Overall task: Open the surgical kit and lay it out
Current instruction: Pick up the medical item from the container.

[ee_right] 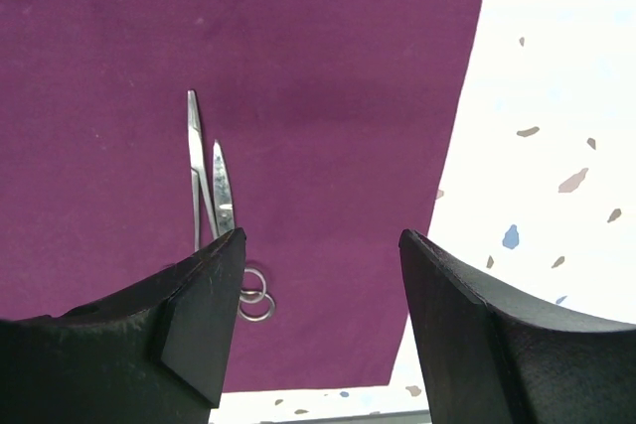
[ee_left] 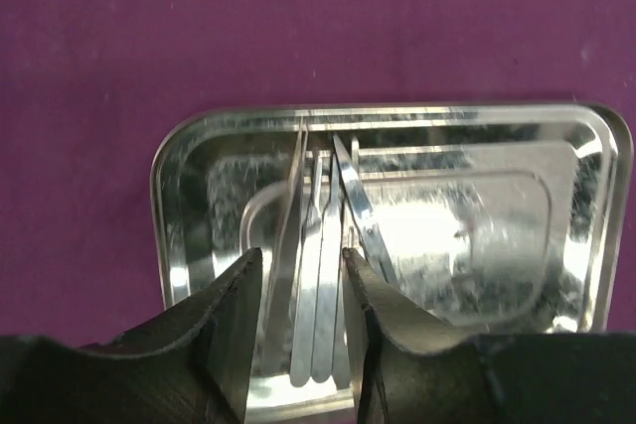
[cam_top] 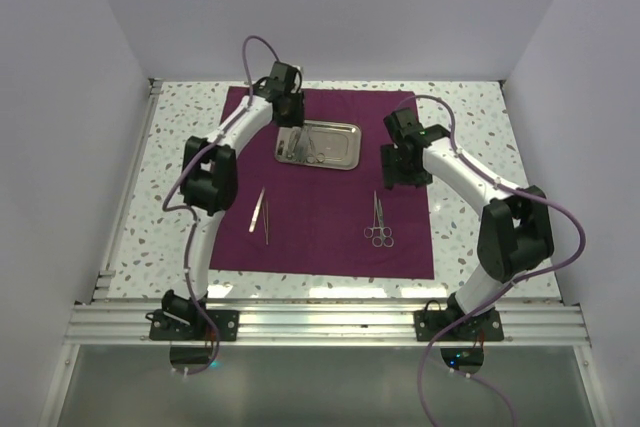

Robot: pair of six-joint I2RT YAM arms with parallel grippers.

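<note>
The maroon cloth (cam_top: 330, 187) lies spread flat on the table. The shiny steel tray (cam_top: 340, 147) sits on its far middle and holds several thin silver instruments (ee_left: 320, 275). My left gripper (cam_top: 291, 119) hovers over the tray's left end. In the left wrist view the left gripper (ee_left: 301, 263) is narrowly open, with its fingers on either side of the instruments. Tweezers (cam_top: 262, 215) lie on the cloth's left part and scissors (cam_top: 378, 223) on its right part. My right gripper (cam_top: 400, 165) is wide open and empty in the right wrist view (ee_right: 320, 245), above the cloth, with the scissors (ee_right: 207, 186) just left of it.
The speckled white tabletop (cam_top: 470, 147) borders the cloth; its right edge shows in the right wrist view (ee_right: 556, 146). White walls enclose the left, back and right sides. A metal rail (cam_top: 330, 322) runs along the near edge by the arm bases.
</note>
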